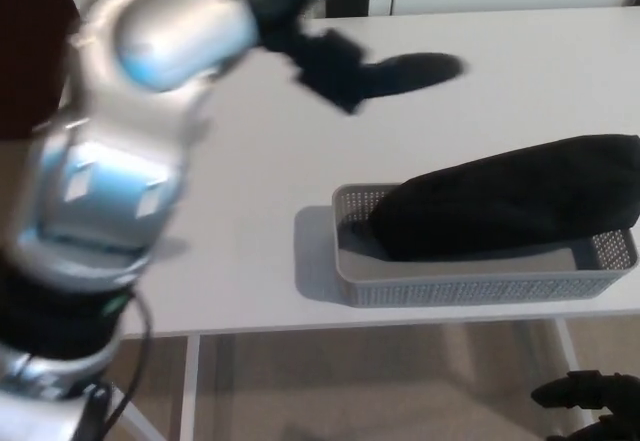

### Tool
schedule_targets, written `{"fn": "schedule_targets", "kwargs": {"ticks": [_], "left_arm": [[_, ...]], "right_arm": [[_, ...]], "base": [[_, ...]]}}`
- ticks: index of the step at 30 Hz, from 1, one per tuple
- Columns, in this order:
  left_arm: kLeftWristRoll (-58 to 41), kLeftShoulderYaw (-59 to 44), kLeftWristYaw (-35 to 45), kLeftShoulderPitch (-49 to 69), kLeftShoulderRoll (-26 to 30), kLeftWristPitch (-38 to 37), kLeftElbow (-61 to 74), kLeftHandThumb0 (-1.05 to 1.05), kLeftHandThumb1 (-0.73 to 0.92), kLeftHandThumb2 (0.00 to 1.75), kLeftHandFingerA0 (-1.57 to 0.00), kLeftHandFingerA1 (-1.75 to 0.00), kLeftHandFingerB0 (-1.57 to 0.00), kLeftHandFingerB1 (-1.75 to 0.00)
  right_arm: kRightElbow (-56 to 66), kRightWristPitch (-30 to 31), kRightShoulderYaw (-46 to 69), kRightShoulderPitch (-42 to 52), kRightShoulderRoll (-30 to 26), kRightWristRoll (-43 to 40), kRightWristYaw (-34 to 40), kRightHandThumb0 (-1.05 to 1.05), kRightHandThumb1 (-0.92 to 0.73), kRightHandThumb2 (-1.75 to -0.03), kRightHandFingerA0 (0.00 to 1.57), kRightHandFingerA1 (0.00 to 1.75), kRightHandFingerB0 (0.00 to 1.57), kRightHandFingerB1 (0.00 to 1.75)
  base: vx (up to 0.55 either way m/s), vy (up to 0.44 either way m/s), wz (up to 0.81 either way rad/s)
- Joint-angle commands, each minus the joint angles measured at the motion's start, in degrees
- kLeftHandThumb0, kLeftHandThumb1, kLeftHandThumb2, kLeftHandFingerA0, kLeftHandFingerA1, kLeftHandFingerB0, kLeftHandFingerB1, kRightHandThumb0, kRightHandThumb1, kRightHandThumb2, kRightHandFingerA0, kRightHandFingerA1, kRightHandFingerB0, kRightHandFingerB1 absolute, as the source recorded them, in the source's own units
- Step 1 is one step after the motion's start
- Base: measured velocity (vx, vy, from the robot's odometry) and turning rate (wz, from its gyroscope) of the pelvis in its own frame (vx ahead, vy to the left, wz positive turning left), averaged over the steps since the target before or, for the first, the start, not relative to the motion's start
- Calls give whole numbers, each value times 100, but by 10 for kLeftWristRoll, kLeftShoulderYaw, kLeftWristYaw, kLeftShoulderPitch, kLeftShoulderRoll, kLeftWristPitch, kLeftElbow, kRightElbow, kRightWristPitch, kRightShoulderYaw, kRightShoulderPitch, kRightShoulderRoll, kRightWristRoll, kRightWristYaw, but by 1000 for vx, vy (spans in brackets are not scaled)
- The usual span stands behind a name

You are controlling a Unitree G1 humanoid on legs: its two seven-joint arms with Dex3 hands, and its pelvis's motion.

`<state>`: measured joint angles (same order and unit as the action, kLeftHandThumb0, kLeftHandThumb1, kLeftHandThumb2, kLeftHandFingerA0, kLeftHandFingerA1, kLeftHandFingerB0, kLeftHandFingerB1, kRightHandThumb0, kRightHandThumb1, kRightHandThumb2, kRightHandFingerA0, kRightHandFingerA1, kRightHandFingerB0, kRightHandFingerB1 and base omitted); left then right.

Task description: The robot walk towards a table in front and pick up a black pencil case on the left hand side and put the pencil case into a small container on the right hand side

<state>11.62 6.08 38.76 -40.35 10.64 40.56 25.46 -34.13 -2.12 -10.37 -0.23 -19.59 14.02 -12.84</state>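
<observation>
A: From the head view, where is the soft black fabric pencil case [505, 198]?

B: Lying lengthwise inside the small grey perforated plastic basket [470, 286] at the right of the white table [250, 191], its right end rising above the rim.

A: And the left hand [335, 46]?

B: Raised over the table's far side, blurred, well apart from the basket. It holds nothing, fingers spread.

A: The right hand [590, 401]?

B: Low at the bottom right corner, below the tabletop. Its fingers are partly spread.
</observation>
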Motion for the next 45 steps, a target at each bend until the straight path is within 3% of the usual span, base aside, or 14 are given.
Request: {"fn": "schedule_targets", "kwargs": {"ticks": [1,8,16,20,26,27,28,33,35,37,38,39,40,45], "left_arm": [[-461,-498,223,585,85,-171,345,-65,36,81,0,-14,0,-14],[-527,-682,493,941,-67,-261,235,-58,35,78,0,-22,0,-18],[-524,-695,537,1017,-33,-204,114,-56,44,54,-44,-39,-28,-30],[-440,-612,533,1022,-27,-239,67,-41,38,65,-63,-56,-47,-48],[-301,-459,406,966,21,-230,-7,-34,50,56,-79,-51,-62,-43],[-253,-409,344,930,20,-236,-30,-48,42,72,-70,-59,-52,-51],[-221,-373,295,902,15,-232,-47,-39,51,55,-71,-48,-49,-39],[-121,-286,48,730,-44,-161,-175,-37,52,56,-46,-43,-33,-34],[-102,-293,-39,631,-48,-200,-295,-35,50,55,-29,-44,-23,-33],[-75,-300,-144,528,-38,-267,-448,-45,39,68,-24,-50,-20,-41],[-49,-289,-184,507,-22,-309,-496,-50,40,69,-25,-50,-19,-42],[-37,-281,-203,497,-12,-334,-526,-53,41,70,-24,-50,-18,-41],[-3,-255,-239,489,11,-376,-581,-60,41,73,-22,-51,-15,-40],[23,-213,-247,495,42,-426,-635,-62,42,73,-23,-48,-14,-39]], "right_arm": [[-81,-47,54,15,29,-46,53,-37,-62,-59,66,44,51,39],[-99,-78,49,51,24,-32,72,-34,-65,-59,64,44,50,39],[-123,-76,70,21,33,-49,77,-34,-64,-58,65,43,52,39],[-115,-76,72,30,35,-49,75,-34,-64,-59,62,43,51,39],[-117,-69,89,23,33,-57,76,-34,-63,-58,63,43,51,39],[-119,-70,91,22,35,-55,80,-35,-62,-58,64,43,53,39],[-121,-72,93,22,36,-53,81,-35,-62,-58,63,43,52,39],[-119,-89,102,28,42,-48,88,-36,-62,-58,62,43,51,39],[-117,-96,103,30,42,-45,93,-45,-54,-79,56,54,45,50],[-112,-102,102,36,42,-42,96,-39,-63,-59,64,43,49,38],[-110,-100,103,36,46,-43,96,-45,-54,-79,56,54,44,49],[-111,-100,102,36,47,-43,96,-39,-63,-59,62,43,48,38],[-114,-104,101,32,49,-43,98,-46,-54,-79,55,54,41,49],[-109,-120,108,26,41,-47,97,-43,-65,-59,49,39,37,35]], "base": [[0,0,0],[0,0,0],[0,0,0],[0,0,0],[0,0,0],[0,0,0],[0,0,0],[0,0,0],[0,0,0],[0,0,0],[0,0,0],[0,0,0],[0,0,0],[0,0,0]]}}
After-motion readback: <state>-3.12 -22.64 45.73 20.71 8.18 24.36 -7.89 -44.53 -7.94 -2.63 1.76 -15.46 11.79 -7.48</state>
